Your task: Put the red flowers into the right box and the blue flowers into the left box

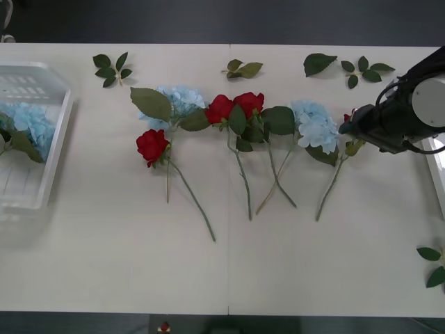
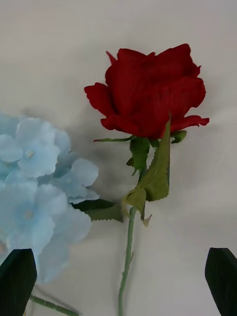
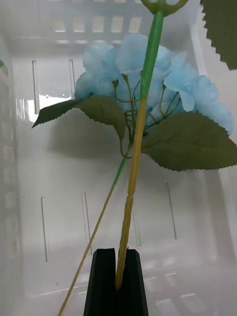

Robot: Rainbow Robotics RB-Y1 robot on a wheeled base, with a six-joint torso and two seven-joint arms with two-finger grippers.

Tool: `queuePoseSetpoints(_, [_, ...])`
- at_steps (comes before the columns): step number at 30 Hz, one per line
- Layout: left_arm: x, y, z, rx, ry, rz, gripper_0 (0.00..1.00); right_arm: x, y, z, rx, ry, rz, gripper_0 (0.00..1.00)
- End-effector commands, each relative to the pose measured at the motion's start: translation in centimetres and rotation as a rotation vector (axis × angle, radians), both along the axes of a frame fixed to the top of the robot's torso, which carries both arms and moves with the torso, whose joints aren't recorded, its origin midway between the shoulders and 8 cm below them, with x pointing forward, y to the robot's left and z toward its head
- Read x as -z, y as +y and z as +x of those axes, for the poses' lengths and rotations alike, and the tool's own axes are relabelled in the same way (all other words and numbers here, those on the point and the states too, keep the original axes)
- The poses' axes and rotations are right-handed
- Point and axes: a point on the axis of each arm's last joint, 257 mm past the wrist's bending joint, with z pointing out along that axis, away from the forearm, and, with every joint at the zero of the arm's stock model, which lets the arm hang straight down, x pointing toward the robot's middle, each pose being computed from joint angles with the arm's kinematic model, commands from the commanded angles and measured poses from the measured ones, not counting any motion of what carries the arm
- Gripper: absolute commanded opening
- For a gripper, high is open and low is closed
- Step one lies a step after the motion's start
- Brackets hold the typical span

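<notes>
My right gripper (image 1: 350, 127) hovers open over a red flower (image 2: 148, 91) lying on the table, its black fingers (image 2: 17, 281) on either side of the stem. Beside that rose lies a blue flower (image 1: 316, 125). Three more red flowers (image 1: 153, 145) (image 1: 220, 108) (image 1: 249, 103) and another blue flower (image 1: 177, 101) lie mid-table. My left gripper (image 3: 116, 256) is shut on a thin yellow-brown stem (image 3: 136, 148) above the left box (image 1: 59, 139). A blue flower (image 3: 148, 79) rests inside that box. The right box's edge (image 1: 438, 163) shows at the far right.
Loose green leaf sprigs lie along the far side of the table (image 1: 111, 68) (image 1: 243, 68) (image 1: 361, 69) and at the near right (image 1: 434, 264). The near half of the table is mostly bare.
</notes>
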Motion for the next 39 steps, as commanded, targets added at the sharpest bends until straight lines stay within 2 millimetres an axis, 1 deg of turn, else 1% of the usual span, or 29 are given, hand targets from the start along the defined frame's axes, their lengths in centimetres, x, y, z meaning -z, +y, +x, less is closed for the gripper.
queuePoseSetpoints(1, [2.3, 0.2, 0.0, -0.009, 0.010, 0.027, 0.00, -1.3, -0.4, 2.7, 0.062, -0.042, 0.015, 1.00])
queuePoseSetpoints(3, [3.2, -0.2, 0.0, -0.011, 0.014, 0.021, 0.00, -0.8, -0.9, 3.5, 0.088, -0.045, 0.015, 1.00])
queuePoseSetpoints(6, [3.3, -0.3, 0.0, -0.011, 0.015, 0.020, 0.00, -0.3, -1.4, 4.4, 0.111, -0.047, 0.004, 1.00])
queuePoseSetpoints(7, [3.3, -0.5, 0.1, -0.006, 0.015, 0.022, 0.02, -0.2, -1.5, 4.7, 0.117, -0.050, 0.000, 1.00])
queuePoseSetpoints(8, [3.3, -0.5, 0.1, -0.003, 0.016, 0.024, 0.21, 0.2, -1.7, 4.9, 0.126, -0.046, -0.002, 1.00])
queuePoseSetpoints(9, [3.3, -0.4, 0.1, -0.004, 0.016, 0.026, 0.45, 0.4, -1.8, 5.1, 0.131, -0.045, -0.008, 1.00])
queuePoseSetpoints(10, [3.3, -0.5, 0.0, -0.003, 0.017, 0.025, 0.54, 0.5, -2.0, 5.2, 0.135, -0.046, -0.013, 1.00])
queuePoseSetpoints(11, [3.2, -0.5, 0.1, -0.001, 0.016, 0.024, 0.73, 0.8, -2.2, 5.4, 0.140, -0.046, -0.023, 1.00])
queuePoseSetpoints(12, [3.3, -0.6, 0.0, 0.001, 0.019, 0.021, 0.78, 1.1, -2.5, 5.4, 0.146, -0.043, -0.028, 1.00])
queuePoseSetpoints(14, [3.2, -1.3, -0.4, 0.027, 0.034, -0.002, 0.94, 1.6, -2.6, 5.6, 0.151, -0.045, -0.036, 1.00])
queuePoseSetpoints(16, [2.9, -2.1, -0.6, 0.050, 0.041, -0.024, 1.00, 2.0, -2.9, 5.7, 0.155, -0.044, -0.042, 1.00])
queuePoseSetpoints(19, [1.1, -4.0, -0.8, 0.128, 0.051, -0.061, 1.00, 2.8, -3.0, 5.8, 0.161, -0.044, -0.048, 1.00])
queuePoseSetpoints(20, [-0.2, -5.3, -0.9, 0.182, 0.056, -0.076, 1.00, 3.2, -3.1, 5.8, 0.163, -0.042, -0.051, 1.00])
queuePoseSetpoints(21, [-0.7, -5.9, -1.0, 0.204, 0.058, -0.085, 1.00, 3.3, -3.1, 5.9, 0.163, -0.042, -0.051, 1.00])
queuePoseSetpoints(22, [-1.5, -6.7, -0.9, 0.232, 0.054, -0.095, 1.00, 3.5, -3.1, 5.9, 0.163, -0.043, -0.053, 1.00])
queuePoseSetpoints(24, [-3.9, -8.9, -0.6, 0.314, 0.042, -0.113, 1.00, 4.1, -3.2, 6.0, 0.165, -0.044, -0.066, 1.00])
queuePoseSetpoints(25, [-4.4, -9.5, -0.5, 0.334, 0.038, -0.115, 1.00, 4.3, -3.3, 6.1, 0.166, -0.044, -0.068, 1.00])
queuePoseSetpoints(27, [-6.5, -11.5, 0.2, 0.404, 0.018, -0.113, 1.00, 4.8, -3.2, 6.3, 0.166, -0.047, -0.070, 1.00])
queuePoseSetpoints(29, [-8.0, -13.4, 0.6, 0.472, 0.006, -0.102, 1.00, 5.3, -3.0, 6.4, 0.165, -0.043, -0.073, 1.00])
queuePoseSetpoints(30, [-8.3, -13.8, 0.7, 0.490, 0.004, -0.096, 1.00, 5.3, -3.0, 6.5, 0.165, -0.043, -0.073, 1.00])
queuePoseSetpoints(31, [-8.8, -14.7, 0.9, 0.519, -0.001, -0.084, 1.00, 5.4, -2.9, 6.6, 0.164, -0.042, -0.073, 1.00])
queuePoseSetpoints(33, [-9.8, -17.2, 1.4, 0.601, -0.018, -0.036, 1.00, 5.8, -2.7, 6.7, 0.162, -0.040, -0.075, 1.00])
queuePoseSetpoints(34, [-10.0, -17.9, 1.5, 0.624, -0.020, -0.022, 1.00, 5.7, -2.5, 6.8, 0.160, -0.042, -0.074, 1.00])
queuePoseSetpoints(35, [-10.2, -19.7, 1.8, 0.660, -0.016, -0.003, 1.00, 5.8, -2.5, 6.9, 0.159, -0.045, -0.075, 1.00])
queuePoseSetpoints(36, [-10.3, -20.3, 1.9, 0.663, -0.008, -0.005, 1.00, 5.8, -2.3, 7.0, 0.157, -0.044, -0.073, 1.00])
queuePoseSetpoints(37, [-10.2, -21.6, 2.2, 0.662, 0.009, -0.018, 1.00, 5.8, -2.2, 7.1, 0.154, -0.047, -0.074, 1.00])
queuePoseSetpoints(38, [-10.0, -22.6, 2.4, 0.657, 0.021, -0.030, 1.00, 5.9, -2.1, 7.0, 0.152, -0.047, -0.074, 1.00])
queuePoseSetpoints(39, [-9.7, -23.9, 2.6, 0.655, 0.034, -0.037, 1.00, 5.9, -2.1, 7.0, 0.149, -0.046, -0.074, 0.72])
